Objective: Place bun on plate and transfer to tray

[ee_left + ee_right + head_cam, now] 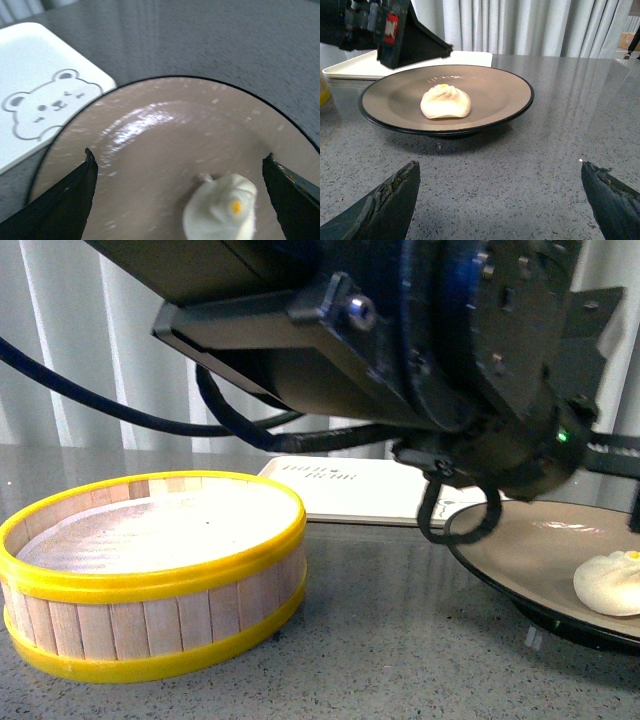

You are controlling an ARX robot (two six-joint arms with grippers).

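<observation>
White bun, one; plate, one

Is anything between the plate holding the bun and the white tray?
Nothing visible. The black-rimmed beige round plate with the white pleated bun lies right beside the cream rectangular tray, no object between them. The left claw hangs open over the plate.

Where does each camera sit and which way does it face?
Front view: on the body, facing forward over the yellow-rimmed wooden steamer basket; a dark arm overhead.
Left wrist view: above, looking down on the black-rimmed beige plate; open left gripper.
Right wrist view: low, facing the plate side-on; open right gripper.
All share the white pleated bun.
</observation>
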